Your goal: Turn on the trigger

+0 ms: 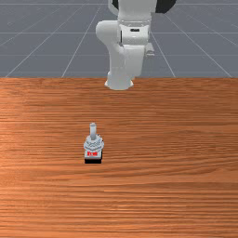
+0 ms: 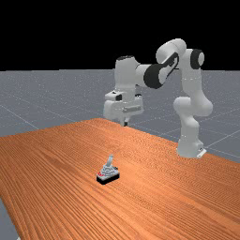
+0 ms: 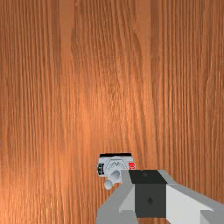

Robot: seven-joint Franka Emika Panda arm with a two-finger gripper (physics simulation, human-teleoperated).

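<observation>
grey plastic, by the look of it, is shown in the joystick [image 1: 94,145], which is set on the wooden table [image 1: 186,195] below and toward the front view's left of the middle. its stick [image 1: 93,131] is raised above a black base [image 1: 93,161], and a red patch [image 1: 92,153] is turned toward the front view's camera.

the gripper [image 2: 124,124] is held up in the far view, well clear of the table and apart from the joystick. how far open it is cannot be told; the joystick is not held by it. in the wrist view part of the joystick is covered by the gripper.

the approach is judged to be the step in hand, with the switching on still to be done. what is called for next is that the gripper be lined up over the joystick and lowered with care. the stick is probably the part to be worked, though this cannot be confirmed. if it were met off-centre, the small base might be slid or tipped, so a gentle, square contact is advised.
</observation>
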